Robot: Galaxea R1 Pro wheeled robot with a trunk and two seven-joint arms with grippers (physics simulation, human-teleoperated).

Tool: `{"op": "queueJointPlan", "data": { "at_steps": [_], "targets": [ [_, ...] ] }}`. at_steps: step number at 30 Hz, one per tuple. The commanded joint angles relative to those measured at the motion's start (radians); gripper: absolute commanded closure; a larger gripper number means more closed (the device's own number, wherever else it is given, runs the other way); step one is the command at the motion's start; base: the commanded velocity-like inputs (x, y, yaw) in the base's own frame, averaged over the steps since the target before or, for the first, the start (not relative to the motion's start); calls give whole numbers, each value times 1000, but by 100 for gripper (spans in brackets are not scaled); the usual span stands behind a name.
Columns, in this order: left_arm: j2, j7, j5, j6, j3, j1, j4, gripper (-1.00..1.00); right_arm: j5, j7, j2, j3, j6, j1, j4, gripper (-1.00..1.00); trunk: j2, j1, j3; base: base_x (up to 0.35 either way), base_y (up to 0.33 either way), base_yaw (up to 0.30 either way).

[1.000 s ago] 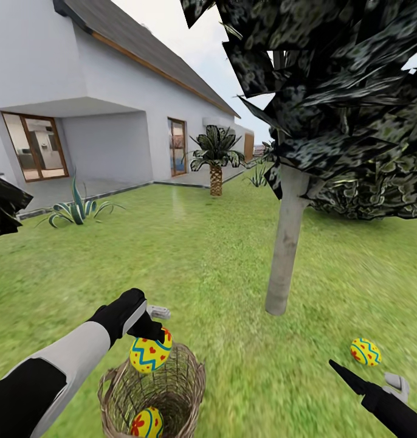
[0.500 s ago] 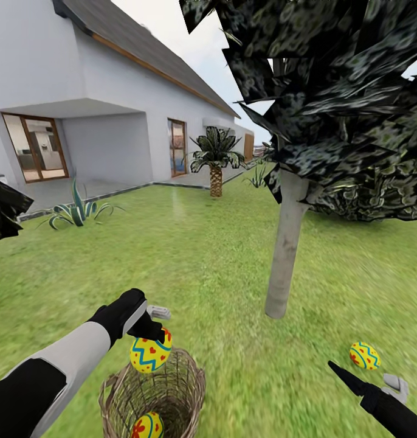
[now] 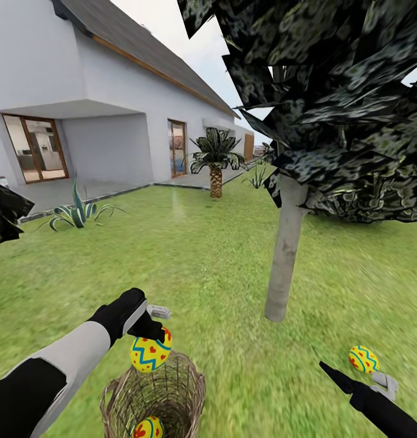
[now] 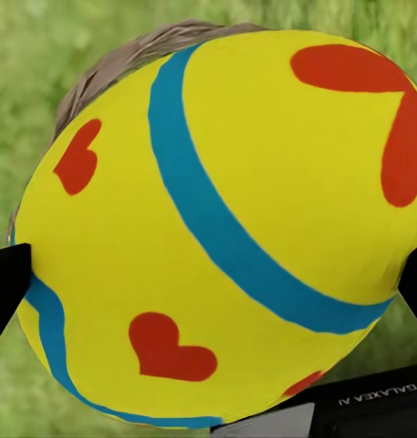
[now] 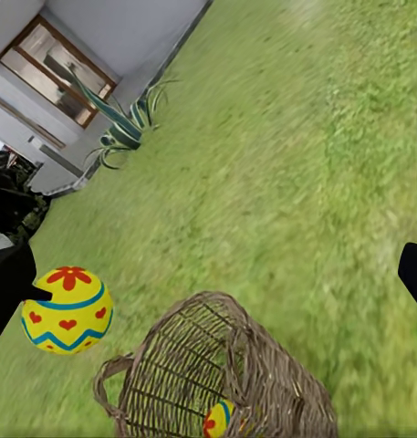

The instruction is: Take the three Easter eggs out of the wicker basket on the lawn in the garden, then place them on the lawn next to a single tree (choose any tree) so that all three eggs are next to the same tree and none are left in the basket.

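My left claw (image 3: 152,331) grips an egg (image 3: 151,353) above the basket (image 3: 172,389), ready for the tree (image 3: 286,255). My right claw is empty.

Left gripper (image 3: 149,330) holds an egg (image 3: 150,353) above the wicker basket (image 3: 152,398).

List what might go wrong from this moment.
1. The left pincer holds an Easter egg directly above the wicker basket; a slip would likely drop it back in beside the egg inside.
2. It grips the round egg only at its sides, so a quick swing toward the tree may shake it loose.
3. The right pincer sits close to the placed egg and could nudge it.
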Motion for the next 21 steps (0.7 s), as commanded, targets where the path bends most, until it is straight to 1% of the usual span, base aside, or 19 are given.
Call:
{"op": "queueJointPlan", "data": {
  "at_steps": [1,5,10,21],
  "targets": [
    [1,-3,3,3,-8,-1,-1,100,-6,0,0,0,7,0,0,-100,7,-4,2,0,0,0],
    [1,-3,2,3,-8,0,-1,100,-6,0,0,1,7,0,0,-100,35,-19,15,0,0,0],
    [0,20,3,3,-6,0,-1,100,-6,0,0,1,8,0,0,-100,70,-38,31,0,0,0],
    [0,29,3,1,-6,1,-1,100,-6,-2,1,1,10,0,0,-100,147,-81,65,0,0,0]
  ]
}}
